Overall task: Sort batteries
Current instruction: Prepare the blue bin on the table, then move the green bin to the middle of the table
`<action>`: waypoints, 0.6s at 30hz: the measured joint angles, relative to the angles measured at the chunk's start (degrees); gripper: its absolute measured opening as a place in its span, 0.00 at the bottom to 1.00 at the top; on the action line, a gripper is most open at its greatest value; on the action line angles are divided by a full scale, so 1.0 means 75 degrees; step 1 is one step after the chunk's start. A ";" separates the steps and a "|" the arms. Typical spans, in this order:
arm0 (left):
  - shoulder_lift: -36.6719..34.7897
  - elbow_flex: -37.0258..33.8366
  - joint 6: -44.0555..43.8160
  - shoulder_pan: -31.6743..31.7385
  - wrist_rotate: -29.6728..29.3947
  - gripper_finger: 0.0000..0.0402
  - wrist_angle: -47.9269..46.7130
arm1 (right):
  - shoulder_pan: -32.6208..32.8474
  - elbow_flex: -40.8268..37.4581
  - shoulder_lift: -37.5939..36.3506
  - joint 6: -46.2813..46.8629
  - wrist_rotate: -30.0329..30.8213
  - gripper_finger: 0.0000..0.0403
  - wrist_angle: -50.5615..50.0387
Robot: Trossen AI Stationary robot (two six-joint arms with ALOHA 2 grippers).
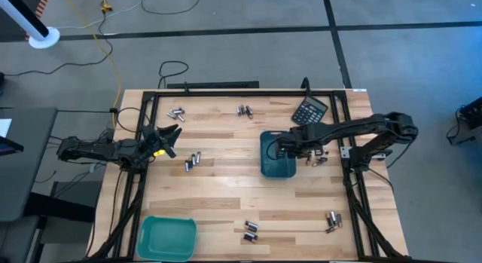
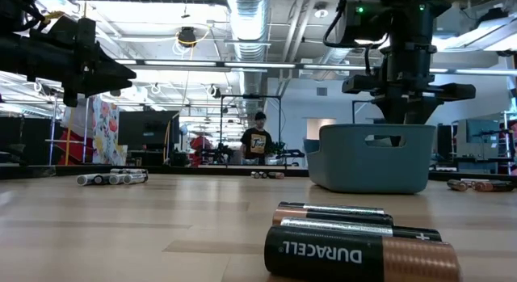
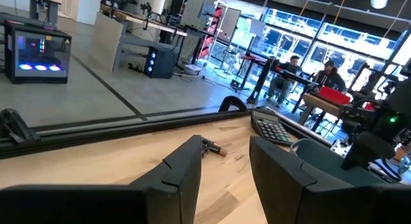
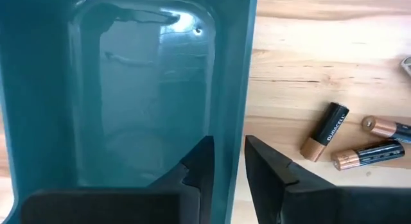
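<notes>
Batteries lie in small groups on the wooden table: far left (image 1: 177, 112), far middle (image 1: 243, 111), left of centre (image 1: 193, 162), near middle (image 1: 250, 230), near right (image 1: 331, 220). A few more (image 4: 331, 131) lie just right of a teal tray (image 1: 276, 163) that stands on its base at mid-table. My right gripper (image 4: 230, 169) points down over this tray's right wall (image 4: 234, 89), open, with one finger inside the tray and one outside. My left gripper (image 3: 221, 169) hangs level at the table's left edge (image 1: 169, 135), open, with nothing between its fingers. My right gripper comes from above with one finger (image 4: 199, 163) inside the tray and the other (image 4: 270, 166) outside its right wall (image 4: 232, 144). Whether either finger touches the wall, I cannot tell. The tray stands on the table.
A second teal tray (image 1: 167, 237) sits at the near left corner. A black calculator (image 1: 309, 111) lies at the far right. A black frame (image 1: 226, 92) runs round the table. Bare wood shows in the middle between the battery groups.
</notes>
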 joint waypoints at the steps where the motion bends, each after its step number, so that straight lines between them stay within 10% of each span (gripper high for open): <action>1: -0.0003 0.0000 0.0002 0.0000 -0.0006 0.31 0.0000 | 0.0000 0.0000 -0.0037 -0.0068 0.0011 0.26 0.0000; 18: -0.0003 0.0003 -0.0212 0.0000 0.0029 0.34 -0.0002 | 0.0259 0.0000 -0.2134 0.0197 0.0373 0.26 -0.0483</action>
